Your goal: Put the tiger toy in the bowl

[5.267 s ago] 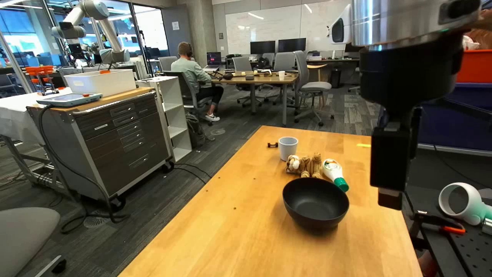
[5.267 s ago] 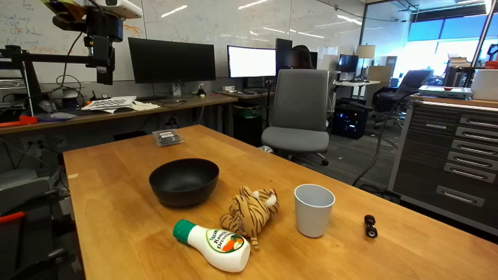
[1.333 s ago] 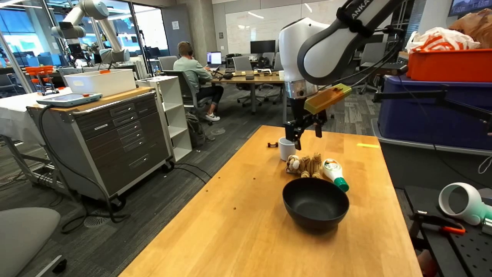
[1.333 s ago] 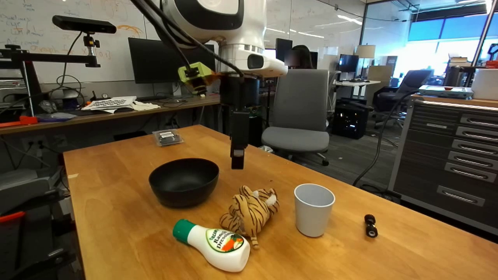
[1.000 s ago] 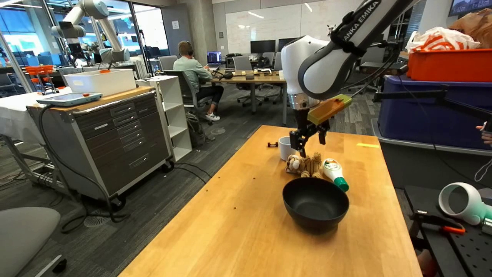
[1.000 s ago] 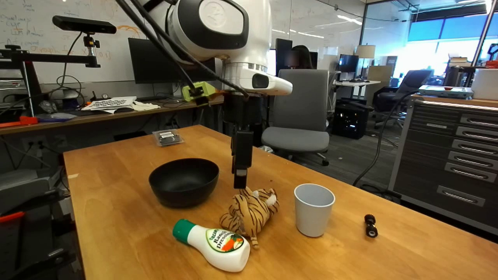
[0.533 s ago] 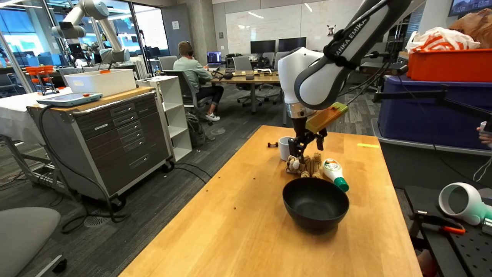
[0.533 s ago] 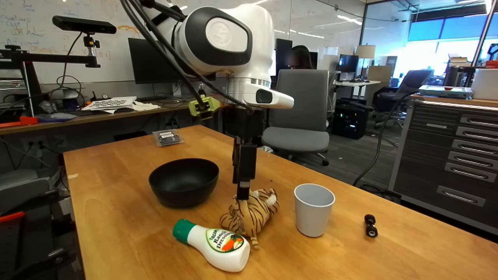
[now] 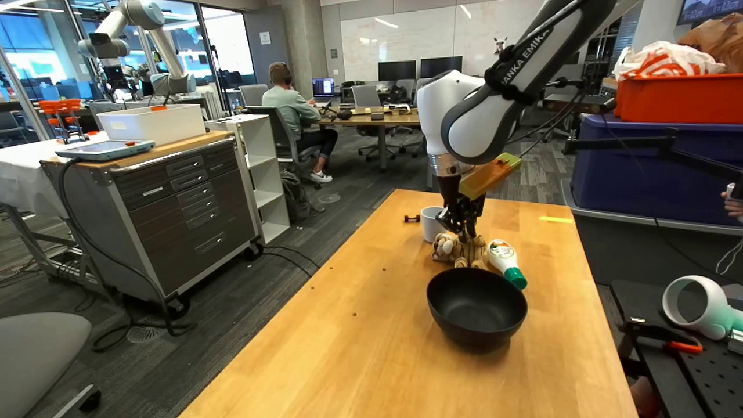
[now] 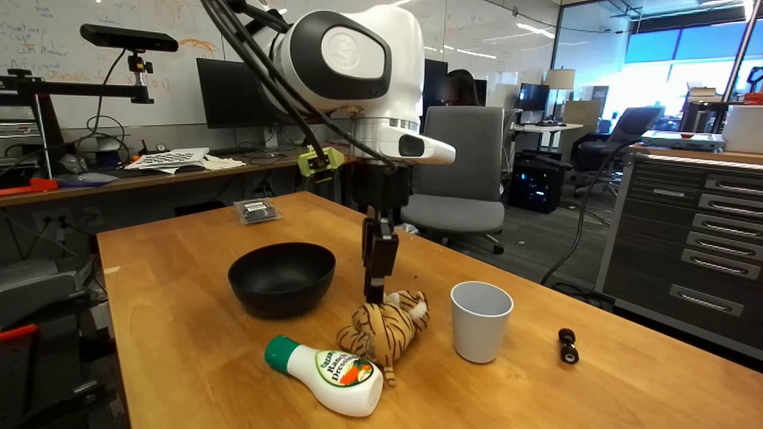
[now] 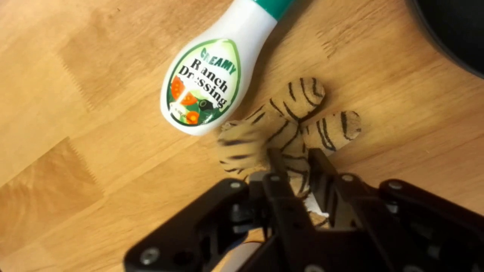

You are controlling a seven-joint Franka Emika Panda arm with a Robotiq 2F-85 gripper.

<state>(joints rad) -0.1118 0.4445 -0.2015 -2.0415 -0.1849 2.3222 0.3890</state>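
Note:
The tiger toy [image 10: 390, 330], tan with dark stripes, lies on the wooden table between the bowl and a grey cup. My gripper [image 11: 294, 152] points down onto it, its black fingers close together with striped fabric pinched between them. In an exterior view the gripper [image 9: 463, 237] reaches the top of the toy [image 9: 443, 248]. The fingers hide part of the toy's body and head in the wrist view. A matte black bowl [image 10: 280, 298] with nothing in it stands beside the toy. Only the rim and dark inside of the bowl [image 11: 459, 34] show in the wrist view's corner.
A ranch dressing bottle [image 10: 334, 381] with a green cap lies right beside the toy. The grey cup [image 10: 480, 328] stands upright on the toy's other side. Beyond it is a small black wheeled piece [image 10: 567, 345]. A clear packet [image 10: 257, 211] lies near the table's far edge.
Over the last second my gripper has come down onto the tiger toy and its fingers have drawn together on it. The toy has shifted slightly. Bowl, bottle and cup stay put.

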